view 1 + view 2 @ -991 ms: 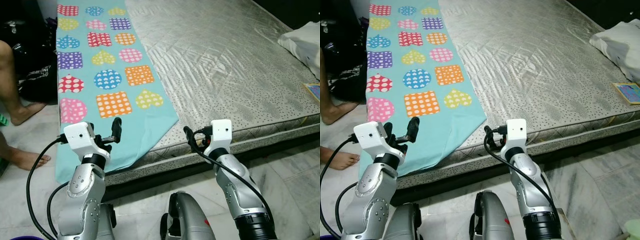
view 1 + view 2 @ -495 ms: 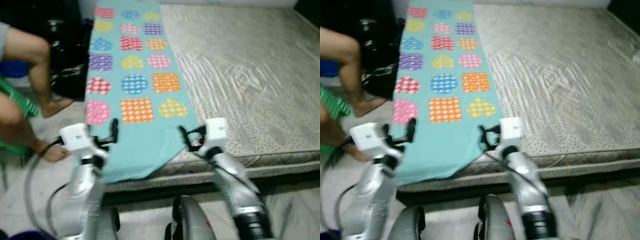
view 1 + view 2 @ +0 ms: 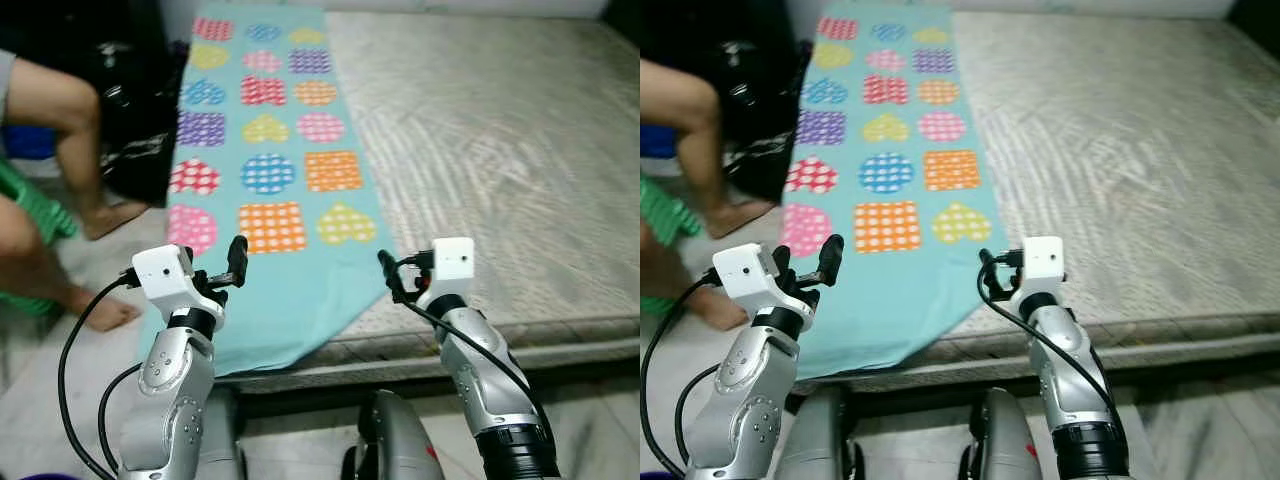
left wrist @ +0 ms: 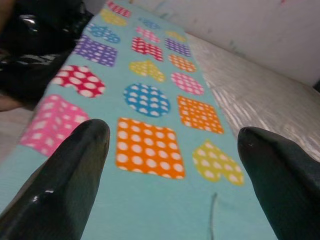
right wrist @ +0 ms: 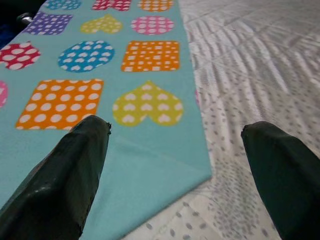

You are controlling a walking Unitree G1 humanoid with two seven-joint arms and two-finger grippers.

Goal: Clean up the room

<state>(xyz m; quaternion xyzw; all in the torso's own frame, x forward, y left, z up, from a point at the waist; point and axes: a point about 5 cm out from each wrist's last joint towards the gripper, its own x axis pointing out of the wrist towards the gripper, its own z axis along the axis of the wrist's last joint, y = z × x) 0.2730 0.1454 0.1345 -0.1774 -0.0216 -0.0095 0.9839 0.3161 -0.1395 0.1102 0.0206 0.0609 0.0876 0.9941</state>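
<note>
- So, far left: a person's bare legs [image 3: 60, 110] and a foot [image 3: 100, 312] on the pale tiled floor [image 3: 60, 380], next to smth green [image 3: 30, 205] at the frame edge.
- Black shiny bags [image 3: 130, 110] sit btw the person and the bed, on the floor by the bed's left side.
- Left claw [image 3: 228, 270] held up in front of the robot, above the hanging front edge of the cloth; fingers spread wide apart, nothing btw them. Wrist view: both black fingertips [image 4: 65, 165] frame the orange dotted square, not touching it.
- Teal cloth [image 3: 265, 160] w/ polka-dot hearts, circles and squares lies flat along the left strip of the bed, running from the far end to the near edge; its near end drapes over the front of the mattress and comes to a slanted corner [image 3: 380, 290].
- Right claw [image 3: 388, 275] held up just beside that slanted corner, over the mattress's near edge; fingers spread wide too, empty. Wrist view: fingertips [image 5: 75, 165] either side of the yellow heart and the cloth's right edge.
- Mattress [image 3: 500, 150] w/ grey-silver patterned cover takes up the right part, bare of the cloth there.
- Bottom centre: robot's own grey body part [image 3: 395, 450] over the floor in front of the bed.
</note>
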